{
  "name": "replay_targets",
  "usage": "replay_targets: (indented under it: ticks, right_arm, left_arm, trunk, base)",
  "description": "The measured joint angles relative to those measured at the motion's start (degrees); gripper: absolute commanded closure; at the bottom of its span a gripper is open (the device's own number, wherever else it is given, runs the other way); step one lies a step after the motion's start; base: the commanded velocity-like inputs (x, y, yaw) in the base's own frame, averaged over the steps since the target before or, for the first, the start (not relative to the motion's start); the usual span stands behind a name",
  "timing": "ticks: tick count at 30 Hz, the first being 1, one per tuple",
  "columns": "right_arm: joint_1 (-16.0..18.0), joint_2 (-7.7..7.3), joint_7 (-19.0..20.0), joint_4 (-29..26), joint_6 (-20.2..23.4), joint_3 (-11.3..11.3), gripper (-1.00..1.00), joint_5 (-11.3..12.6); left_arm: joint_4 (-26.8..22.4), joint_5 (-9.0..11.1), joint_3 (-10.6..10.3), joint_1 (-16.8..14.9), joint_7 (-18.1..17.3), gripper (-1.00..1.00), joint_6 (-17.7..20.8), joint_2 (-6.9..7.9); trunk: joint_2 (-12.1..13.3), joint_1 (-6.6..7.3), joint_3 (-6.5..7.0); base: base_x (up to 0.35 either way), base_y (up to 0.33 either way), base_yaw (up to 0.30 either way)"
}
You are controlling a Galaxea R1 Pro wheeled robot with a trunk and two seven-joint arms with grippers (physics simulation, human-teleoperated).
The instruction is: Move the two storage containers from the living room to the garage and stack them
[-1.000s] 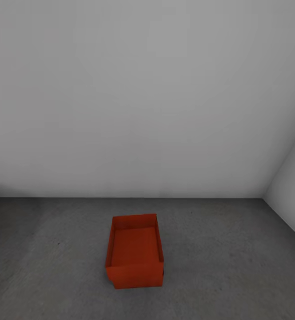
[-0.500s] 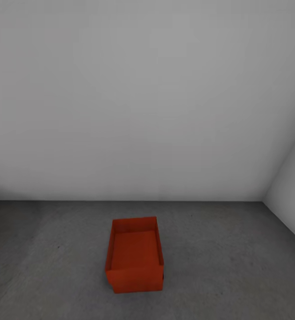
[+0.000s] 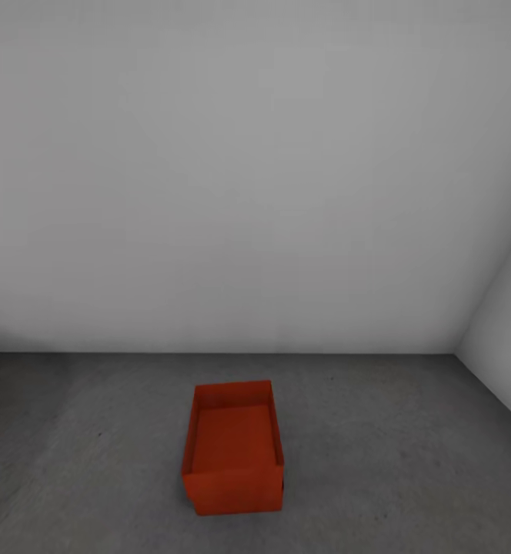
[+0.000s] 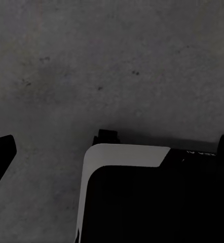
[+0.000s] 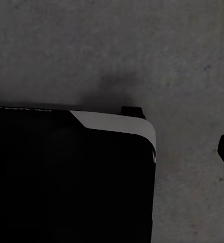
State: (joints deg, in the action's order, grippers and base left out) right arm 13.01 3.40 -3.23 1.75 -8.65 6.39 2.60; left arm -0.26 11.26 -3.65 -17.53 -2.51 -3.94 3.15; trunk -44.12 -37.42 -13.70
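storage container (image 3: 233, 450): 1 | floor (image 3: 409, 462): 1 | grey walls (image 3: 248, 177): 2

You see one orange-red storage container (image 3: 234, 450) with plain walls on a dark grey, faintly mottled concrete floor (image 3: 409, 454), against pale grey walls (image 3: 248, 177); the robot base (image 4: 157, 202) is black with a white edge.

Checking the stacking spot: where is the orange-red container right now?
In the head view, the container sits on the dark grey concrete floor, low and near centre, short of the pale grey wall.
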Motion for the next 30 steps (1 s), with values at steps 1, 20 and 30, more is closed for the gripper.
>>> replay_targets:
  ticks: [1, 20, 30]
  right_arm:
    - [0.0, 0.0, 0.0, 0.0, 0.0, 0.0, -1.0, 0.01]
    - [0.0, -0.09, 0.09, 0.0, 0.0, 0.0, -1.0, 0.03]
    - [-0.02, -0.03, 0.08, 0.03, 0.07, -0.07, -1.0, 0.31]
  left_arm:
    - [0.0, -0.01, 0.0, 0.0, -0.02, -1.0, 0.0, 0.0]
    - [0.09, -0.01, 0.03, 0.0, -0.06, -1.0, 0.42, -0.12]
    - [0.17, 0.19, 0.0, 0.94, -0.4, -1.0, 0.78, -0.2]
  trunk:
    - [0.0, 0.0, 0.09]
    - [0.0, 0.0, 1.85]
    - [0.01, 0.0, 2.18]
  base:
    - [0.0, 0.0, 0.0]
    - [0.0, 0.0, 0.0]
    - [0.0, 0.0, 0.0]
